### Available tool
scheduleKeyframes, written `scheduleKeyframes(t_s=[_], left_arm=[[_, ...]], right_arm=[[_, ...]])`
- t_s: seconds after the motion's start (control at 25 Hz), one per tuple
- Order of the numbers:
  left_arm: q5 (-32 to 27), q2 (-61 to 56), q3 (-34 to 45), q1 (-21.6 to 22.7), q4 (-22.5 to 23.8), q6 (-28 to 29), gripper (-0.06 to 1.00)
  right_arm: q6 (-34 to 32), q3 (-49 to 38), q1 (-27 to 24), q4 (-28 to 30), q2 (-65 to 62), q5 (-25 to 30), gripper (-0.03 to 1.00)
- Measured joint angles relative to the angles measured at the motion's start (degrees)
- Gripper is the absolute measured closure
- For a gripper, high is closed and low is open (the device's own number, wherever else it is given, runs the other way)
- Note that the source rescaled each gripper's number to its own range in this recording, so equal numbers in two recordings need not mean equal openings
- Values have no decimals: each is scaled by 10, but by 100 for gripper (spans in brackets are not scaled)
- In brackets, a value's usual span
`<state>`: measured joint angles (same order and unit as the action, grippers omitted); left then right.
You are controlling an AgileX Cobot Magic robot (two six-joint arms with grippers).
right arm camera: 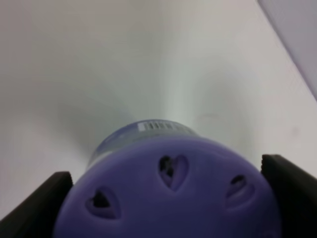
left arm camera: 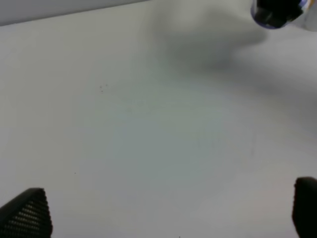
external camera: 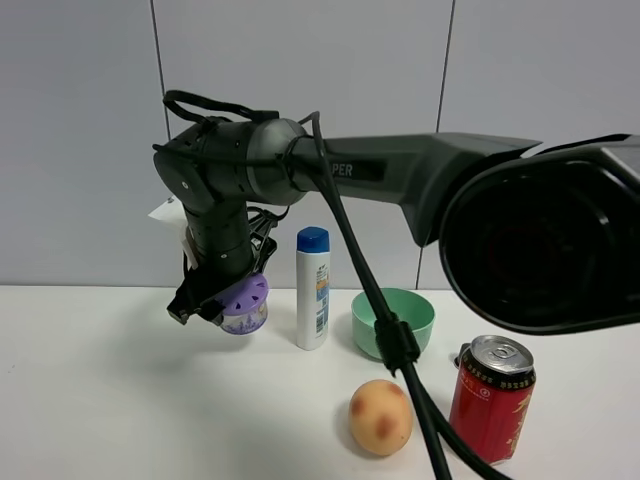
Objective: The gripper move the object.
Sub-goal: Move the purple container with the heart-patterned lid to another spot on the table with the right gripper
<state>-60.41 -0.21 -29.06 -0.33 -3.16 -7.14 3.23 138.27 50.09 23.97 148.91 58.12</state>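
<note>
Right gripper [external camera: 232,290] is pinching the object [external camera: 248,310], one finger on each side of the lilac lid. The object hangs tilted, apparently clear of the surface [external camera: 100,400], towards the far edge and just beside the white bottle [external camera: 313,290].

The side-on grip leaves the base free, presumably for setting down. Judged mid-carry; release not yet done.

Left gripper [left arm camera: 168,208] is spread, with nothing between its fingers and bare surface below.

Green bowl [external camera: 393,322], orange-brown ball [external camera: 380,417] and red can [external camera: 492,398] sit towards the right and near edges, well apart from the object. The bottle is the nearest thing that could be knocked.
</note>
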Motion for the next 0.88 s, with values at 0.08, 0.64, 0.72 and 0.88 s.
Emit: scheduleKeyframes(t_s=[0.08, 0.64, 0.72, 0.88], left_arm=[[0, 0, 0, 0, 0, 0, -6], [0, 0, 0, 0, 0, 0, -6], [0, 0, 0, 0, 0, 0, -6], [0, 0, 0, 0, 0, 0, -6]], right_arm=[[-6, 0, -1, 0, 6, -23, 97], [-9, 0, -13, 47, 25, -53, 97], [-11, 0, -13, 47, 29, -53, 97], [-12, 0, -13, 44, 39, -66, 97]])
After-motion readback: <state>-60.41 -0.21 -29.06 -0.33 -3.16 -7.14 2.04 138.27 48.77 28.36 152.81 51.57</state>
